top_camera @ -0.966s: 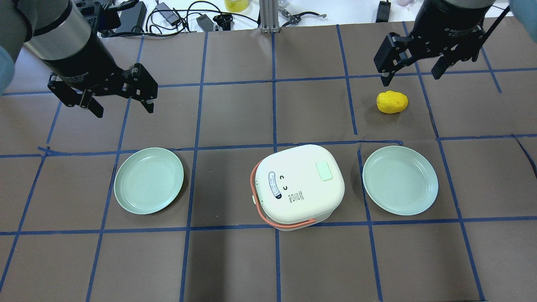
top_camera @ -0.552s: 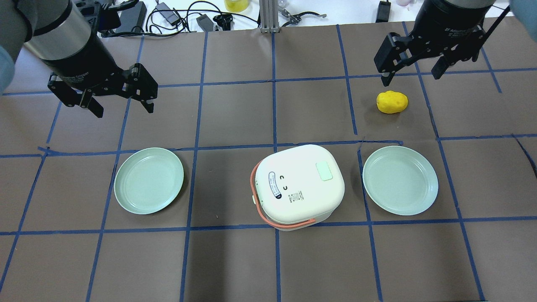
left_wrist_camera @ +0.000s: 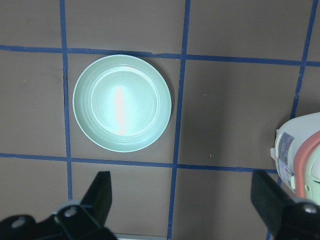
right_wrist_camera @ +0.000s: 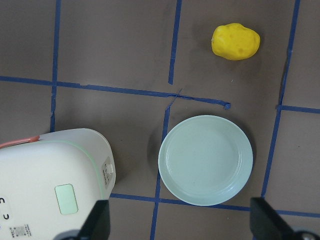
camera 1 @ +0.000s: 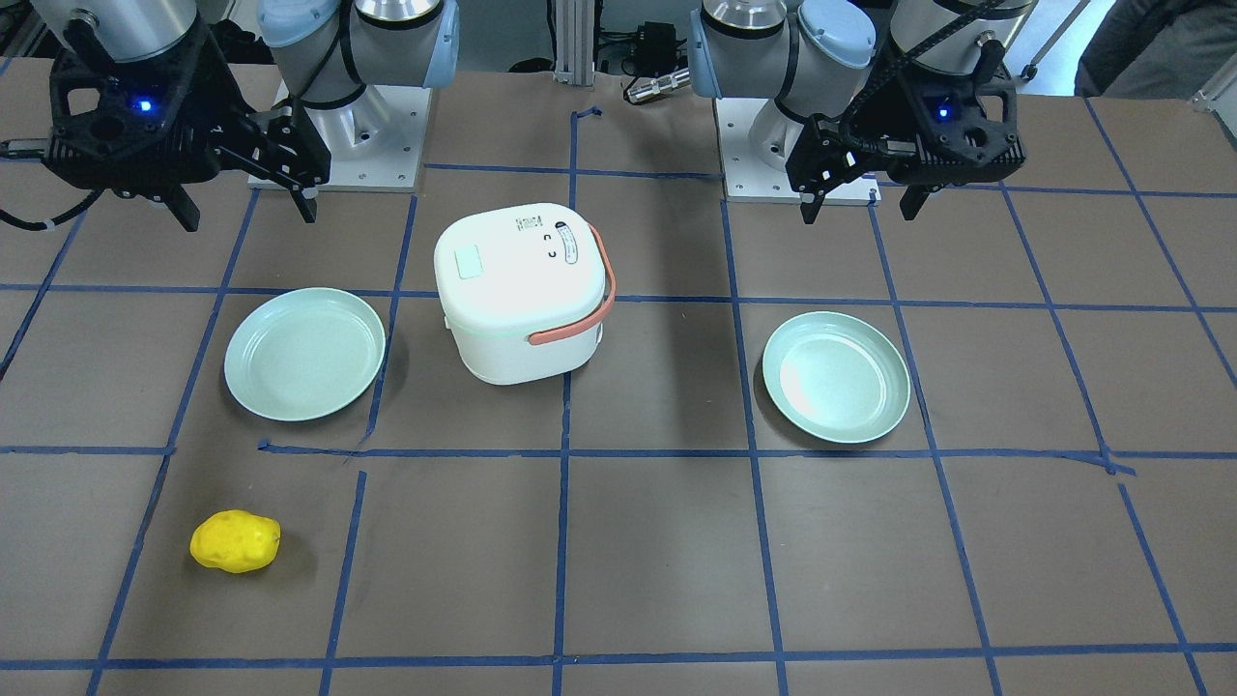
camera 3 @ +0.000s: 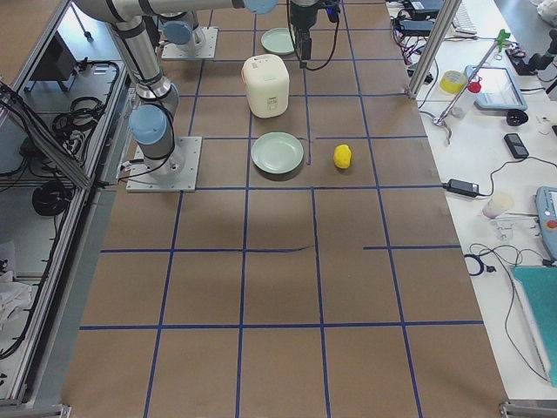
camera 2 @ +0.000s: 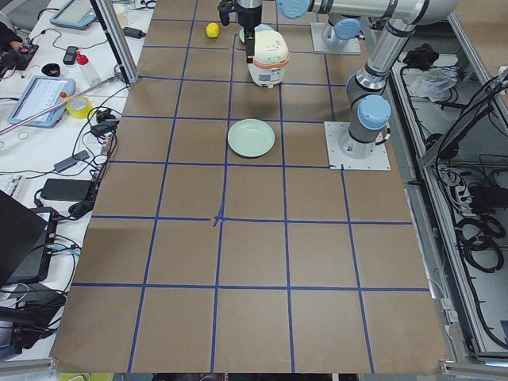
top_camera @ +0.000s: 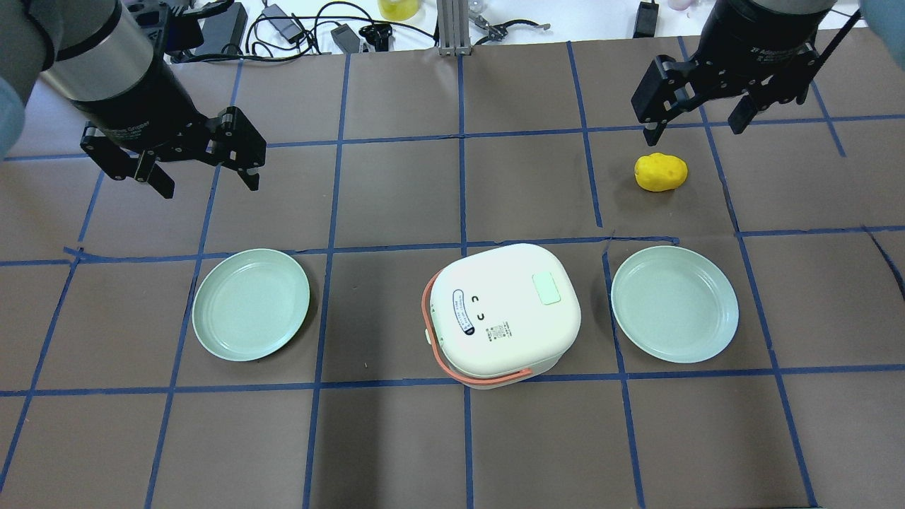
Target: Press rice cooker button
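Where brown paper covers table point(top_camera: 396, 198), blue tape grid point(top_camera: 461, 177) crosses it; cables point(top_camera: 304, 28) cluttered past far edge. White rice cooker point(top_camera: 505, 311) mid-table, lid down, pale green button point(top_camera: 546, 288) on top, flanked by left plate point(top_camera: 251, 304) and right plate point(top_camera: 674, 304), both green. Yellow potato point(top_camera: 660, 172) on paper beyond right plate. Left gripper point(top_camera: 208, 185), right gripper point(top_camera: 693, 133) both spread, hovering well apart from cooker.
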Available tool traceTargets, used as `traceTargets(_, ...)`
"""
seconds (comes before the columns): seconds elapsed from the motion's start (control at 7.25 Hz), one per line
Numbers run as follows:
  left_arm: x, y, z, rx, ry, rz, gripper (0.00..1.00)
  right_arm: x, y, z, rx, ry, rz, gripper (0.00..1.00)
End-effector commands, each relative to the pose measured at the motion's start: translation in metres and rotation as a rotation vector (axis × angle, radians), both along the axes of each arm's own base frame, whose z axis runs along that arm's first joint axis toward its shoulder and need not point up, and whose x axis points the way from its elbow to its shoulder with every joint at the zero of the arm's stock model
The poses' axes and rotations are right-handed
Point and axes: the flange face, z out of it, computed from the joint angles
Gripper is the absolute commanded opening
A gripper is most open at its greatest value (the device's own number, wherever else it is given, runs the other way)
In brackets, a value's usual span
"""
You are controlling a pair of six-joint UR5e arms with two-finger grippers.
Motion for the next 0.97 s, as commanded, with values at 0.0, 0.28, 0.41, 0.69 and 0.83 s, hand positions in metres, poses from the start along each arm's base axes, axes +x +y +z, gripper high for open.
traceTargets(0.0, 0.0000, 0.0000, 0.0000, 0.000, 0.000, 0.000, 1.00, 0.0004, 0.0011, -0.0003, 0.006, 0.000, -0.001, 1.00)
traceTargets(0.28, 0.0000, 0.0000, 0.0000, 0.000, 0.000, 0.000, 1.00, 0.0021, 0.0023, -0.0004, 0.007, -0.002, -0.006, 1.00)
traceTargets(0.41, 0.0000, 0.0000, 0.0000, 0.000, 0.000, 0.000, 1.00, 0.0030, 0.0020, -0.0019, 0.011, -0.003, -0.002, 1.00)
traceTargets(0.69, 0.0000, 0.0000, 0.0000, 0.000, 0.000, 0.000, 1.00, 0.0032, 0.0031, -0.0062, 0.018, -0.005, -0.004, 0.69)
traceTargets(0.83, 0.0000, 0.0000, 0.0000, 0.000, 0.000, 0.000, 1.00, 0.0039, 0.0041, -0.0072, 0.021, -0.005, -0.006, 0.51)
